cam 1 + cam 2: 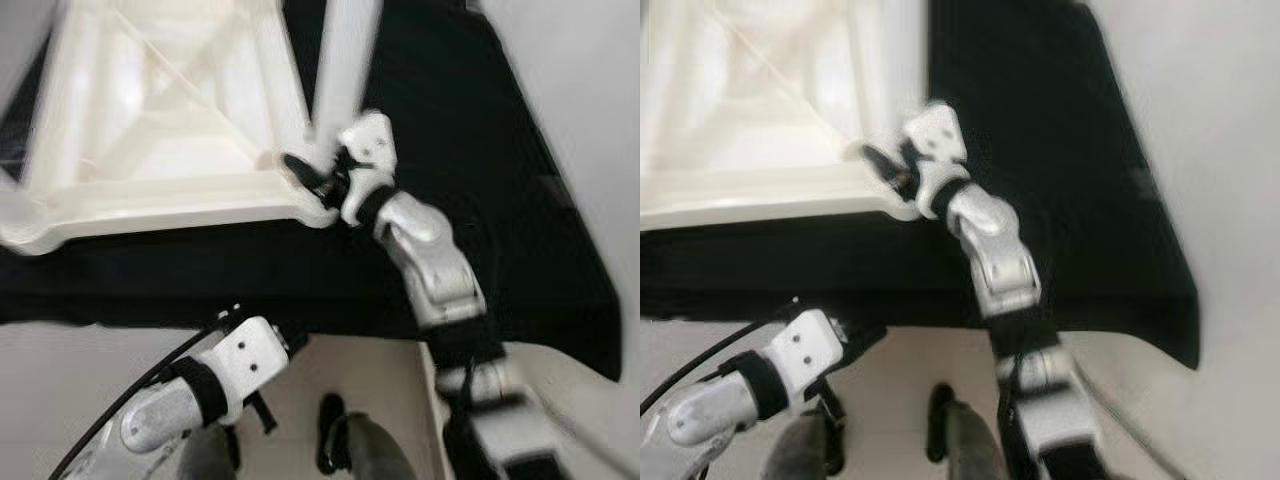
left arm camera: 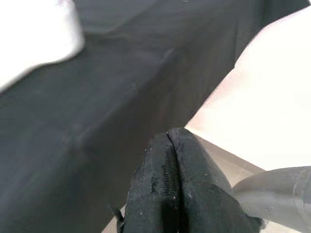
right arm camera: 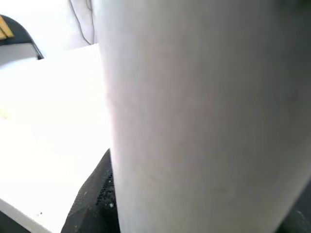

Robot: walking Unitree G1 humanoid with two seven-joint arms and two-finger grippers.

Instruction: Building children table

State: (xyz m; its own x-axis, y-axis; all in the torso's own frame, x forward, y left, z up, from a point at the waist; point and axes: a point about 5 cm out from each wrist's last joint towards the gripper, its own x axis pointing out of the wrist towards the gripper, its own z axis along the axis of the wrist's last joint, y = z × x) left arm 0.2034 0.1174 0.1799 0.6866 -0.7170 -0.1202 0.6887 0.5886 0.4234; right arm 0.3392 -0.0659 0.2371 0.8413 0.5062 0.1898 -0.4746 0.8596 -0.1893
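White moulded plastic dominates the scene — an upturned children's table top (image 1: 150, 130) with ribbed cross-bracing on its underside lies on a black cloth-covered surface (image 1: 500, 150), its near corner just at the cloth's front part. A pale round table leg (image 1: 345, 60) stands up from that near right corner, rising out of the head views at the top.

The right gripper (image 1: 315, 178) is at the foot of this leg, its black fingers closed around the tube where it meets the corner socket; in the right wrist view the leg (image 3: 204, 116) looms very close, with one dark finger (image 3: 99, 194) pressed against its side. Whether the leg is fully seated in the socket cannot be told — the joint is blurred and hidden by the gripper.

The left gripper (image 2: 170, 189) hangs low in front of the cloth edge, fingers pressed together on nothing, well apart from the table.

By my reading, the build is at an early to middle stage: one leg is being fitted or steadied at this corner, and the visible near left corner (image 1: 25, 225) of the top already carries a leg. The far corners are out of frame, so how many legs remain is uncertain.
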